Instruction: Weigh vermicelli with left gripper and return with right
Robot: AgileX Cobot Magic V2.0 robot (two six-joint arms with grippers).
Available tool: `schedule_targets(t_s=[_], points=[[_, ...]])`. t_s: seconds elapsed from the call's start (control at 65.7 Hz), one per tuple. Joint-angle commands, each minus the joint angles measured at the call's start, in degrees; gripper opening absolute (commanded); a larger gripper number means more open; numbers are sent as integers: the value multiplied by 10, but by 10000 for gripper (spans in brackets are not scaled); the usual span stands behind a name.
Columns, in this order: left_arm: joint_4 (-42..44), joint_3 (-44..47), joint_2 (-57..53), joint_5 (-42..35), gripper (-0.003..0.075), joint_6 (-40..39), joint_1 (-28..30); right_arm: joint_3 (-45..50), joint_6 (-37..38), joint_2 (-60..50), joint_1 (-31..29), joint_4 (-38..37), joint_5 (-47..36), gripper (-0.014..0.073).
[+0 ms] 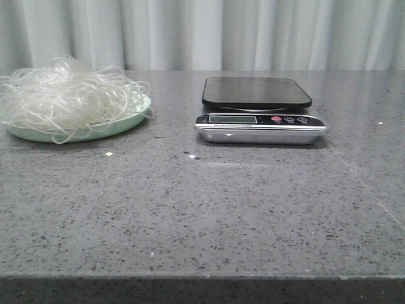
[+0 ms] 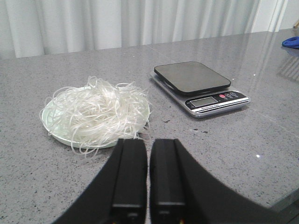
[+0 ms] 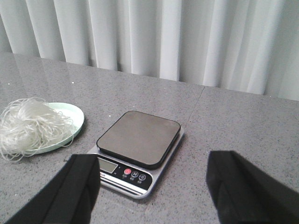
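The vermicelli (image 1: 66, 95), a fluffy heap of whitish strands, lies on a pale green plate (image 1: 120, 125) at the far left of the table. It also shows in the left wrist view (image 2: 96, 112) and the right wrist view (image 3: 28, 128). A kitchen scale (image 1: 259, 111) with a bare black platform stands at the centre back. Neither gripper shows in the front view. My left gripper (image 2: 148, 144) is shut and empty, well short of the plate. My right gripper (image 3: 152, 182) is open and empty, in front of the scale (image 3: 138, 151).
Grey speckled stone table (image 1: 202, 209) with its front edge near the camera. White curtain behind. A blue object (image 2: 291, 43) lies at the far table edge in the left wrist view.
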Motion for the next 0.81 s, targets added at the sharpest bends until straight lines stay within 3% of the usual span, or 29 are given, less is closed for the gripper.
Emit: schedule_targets(t_s=[0.0,0.259,0.32,0.441,0.517,0.791], points=[[-9,-14,7,-46,145,1,0,21,-9,-45,-4,-1,-58,580],[-9,-14,7,-46,145,1,0,83,-9,-124,-4,-1,-117,551],[-9,-14,7,-46,145,1,0,84,-9,-128,-4,-1,-119,465],[-9,-14,7,-46,145,1,0,84,-9,-128,-4,-1,-114,120],[-9,-14,7,-46,145,1,0,84,-9,-128,-4,0,-114,181],[-9,-14,7,-44,145,1,0,84,-9,-128,-4,0,-95,181]])
